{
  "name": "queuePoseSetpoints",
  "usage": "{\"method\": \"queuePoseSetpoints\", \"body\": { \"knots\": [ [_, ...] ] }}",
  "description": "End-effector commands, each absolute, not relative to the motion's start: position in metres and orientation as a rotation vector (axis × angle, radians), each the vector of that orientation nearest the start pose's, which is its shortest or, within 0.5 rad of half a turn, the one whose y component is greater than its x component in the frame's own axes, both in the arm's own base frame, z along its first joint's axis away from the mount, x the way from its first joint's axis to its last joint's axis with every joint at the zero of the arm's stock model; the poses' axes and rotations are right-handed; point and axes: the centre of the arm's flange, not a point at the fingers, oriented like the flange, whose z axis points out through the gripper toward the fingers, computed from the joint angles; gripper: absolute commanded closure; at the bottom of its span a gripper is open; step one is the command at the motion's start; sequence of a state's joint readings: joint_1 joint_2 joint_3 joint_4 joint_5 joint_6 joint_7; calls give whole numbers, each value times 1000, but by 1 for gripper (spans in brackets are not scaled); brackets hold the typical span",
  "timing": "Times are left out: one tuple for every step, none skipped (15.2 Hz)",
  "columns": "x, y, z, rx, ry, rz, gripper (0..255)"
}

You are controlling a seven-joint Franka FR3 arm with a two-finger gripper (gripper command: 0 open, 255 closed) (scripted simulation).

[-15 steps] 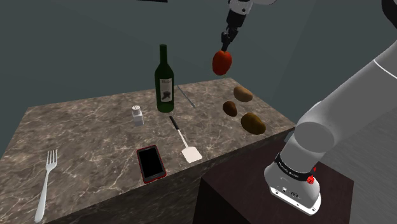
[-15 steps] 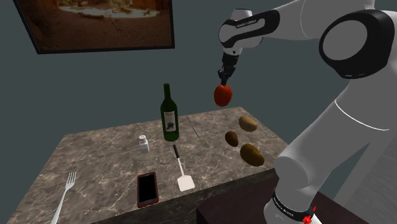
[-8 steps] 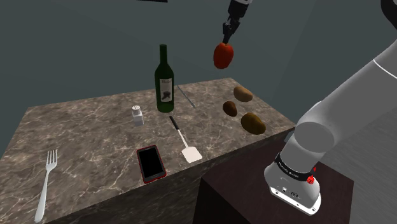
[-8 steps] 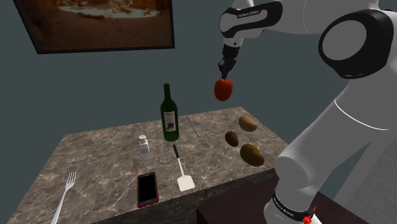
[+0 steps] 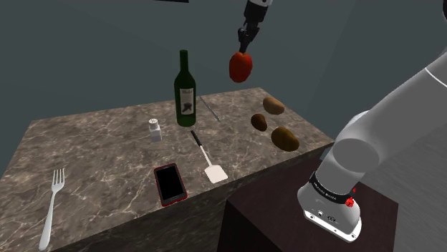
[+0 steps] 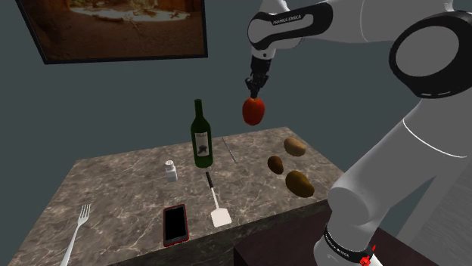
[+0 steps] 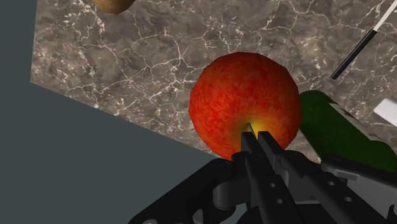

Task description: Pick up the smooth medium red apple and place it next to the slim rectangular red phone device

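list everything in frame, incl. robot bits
apple: 1, red, in the air above the table's far side, held by the gripper
bottle: 1, green, upright at the table's far edge
shaker: 1, white, beside the bottle
thin stick: 1, grey, lying by the bottle
spatula: 1, white blade, black handle, mid-table
phone: 1, red, black screen, beside the spatula
fork: 1, pale, near corner
brown lumps: 3, clustered near the stand
table: 1, marbled brown-grey
picture: 1, on the wall
stand: 1, dark
arm: 1, white
gripper: 1, black, shut on the apple's top
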State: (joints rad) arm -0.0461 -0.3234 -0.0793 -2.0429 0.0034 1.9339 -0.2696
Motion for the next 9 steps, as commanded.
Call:
{"method": "queuePoseSetpoints", "body": {
  "knots": [
    [474, -35, 592, -3129, -225, -339, 255],
    [474, -22, 589, -3129, -225, -339, 255],
    [474, -9, 587, -3129, -225, -339, 255],
    [475, 4, 585, -3129, -225, -339, 255],
    [475, 17, 582, -3129, -225, -339, 255],
    [475, 30, 580, -3129, -225, -339, 255],
    [476, 43, 577, -3129, -225, -339, 255],
    [476, 55, 575, -3129, -225, -339, 255],
    [476, 68, 572, -3129, -225, -339, 255]
  ]
}}
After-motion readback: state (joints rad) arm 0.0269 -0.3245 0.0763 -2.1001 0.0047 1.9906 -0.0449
